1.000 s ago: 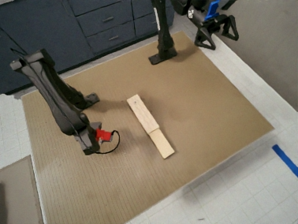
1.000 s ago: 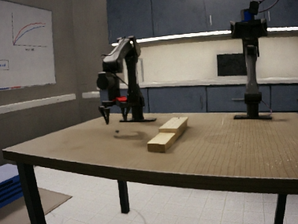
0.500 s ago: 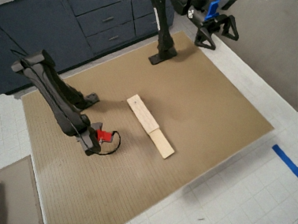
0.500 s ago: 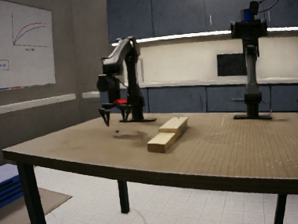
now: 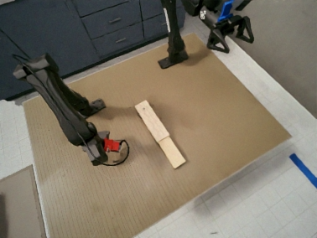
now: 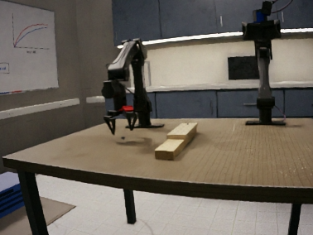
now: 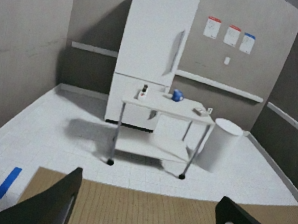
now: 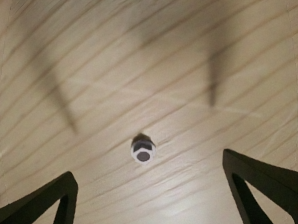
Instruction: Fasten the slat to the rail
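The pale slat (image 5: pixel 153 122) (image 6: pixel 182 131) lies along the rail (image 5: pixel 173 153) (image 6: pixel 166 153), whose near end sticks out bare. A small dark spot, perhaps the bolt tip, shows near the slat's far end in the top view. The nut (image 8: pixel 143 148) (image 6: pixel 122 137) lies on the table, apart from the wood. My right gripper (image 6: pixel 122 131) (image 8: pixel 146 170), with the red part, is open and empty above the nut, its fingers pointing down on either side of it. My left gripper (image 5: pixel 240 46) (image 7: pixel 155 191), with the blue part, is open and empty, raised high and far from the wood.
The brown table top (image 5: pixel 210 105) (image 6: pixel 83 157) carries both arm bases. The right arm's base (image 6: pixel 145 125) stands behind the nut, and the left arm's base (image 5: pixel 173 60) (image 6: pixel 265 122) stands at the table's back edge. A white cart (image 7: pixel 165 107) stands beyond the table.
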You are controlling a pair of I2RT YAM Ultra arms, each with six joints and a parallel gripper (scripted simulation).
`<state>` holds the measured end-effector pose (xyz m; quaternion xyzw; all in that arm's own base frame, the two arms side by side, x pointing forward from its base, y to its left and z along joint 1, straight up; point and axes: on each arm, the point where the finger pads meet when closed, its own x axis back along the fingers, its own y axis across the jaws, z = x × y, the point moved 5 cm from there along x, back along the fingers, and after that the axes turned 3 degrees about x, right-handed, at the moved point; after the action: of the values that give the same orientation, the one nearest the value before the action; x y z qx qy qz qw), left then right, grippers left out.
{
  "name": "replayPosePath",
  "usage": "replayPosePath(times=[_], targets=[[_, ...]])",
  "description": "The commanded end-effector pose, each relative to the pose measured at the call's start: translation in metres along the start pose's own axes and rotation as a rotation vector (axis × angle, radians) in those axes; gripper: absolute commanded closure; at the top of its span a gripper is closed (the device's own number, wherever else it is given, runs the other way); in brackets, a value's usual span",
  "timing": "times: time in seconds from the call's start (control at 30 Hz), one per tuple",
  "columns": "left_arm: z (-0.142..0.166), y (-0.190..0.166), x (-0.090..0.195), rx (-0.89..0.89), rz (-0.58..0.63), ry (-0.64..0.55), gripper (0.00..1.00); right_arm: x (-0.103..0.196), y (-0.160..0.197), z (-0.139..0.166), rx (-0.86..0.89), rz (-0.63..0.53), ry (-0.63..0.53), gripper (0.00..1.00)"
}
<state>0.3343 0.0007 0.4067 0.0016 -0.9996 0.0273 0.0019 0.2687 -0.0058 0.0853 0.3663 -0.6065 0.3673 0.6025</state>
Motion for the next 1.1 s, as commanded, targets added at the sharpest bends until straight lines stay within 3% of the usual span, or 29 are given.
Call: replayPosePath(times=[0.0,1.07], targets=[[-0.004,0.0,0.004,-0.002,0.004,-0.016,0.0,-0.007,-0.002,0.004,-0.005,0.001,0.008,0.0],[-0.004,0.0,0.004,-0.002,0.004,-0.016,0.0,-0.027,-0.001,0.004,-0.005,0.001,0.008,0.0]])
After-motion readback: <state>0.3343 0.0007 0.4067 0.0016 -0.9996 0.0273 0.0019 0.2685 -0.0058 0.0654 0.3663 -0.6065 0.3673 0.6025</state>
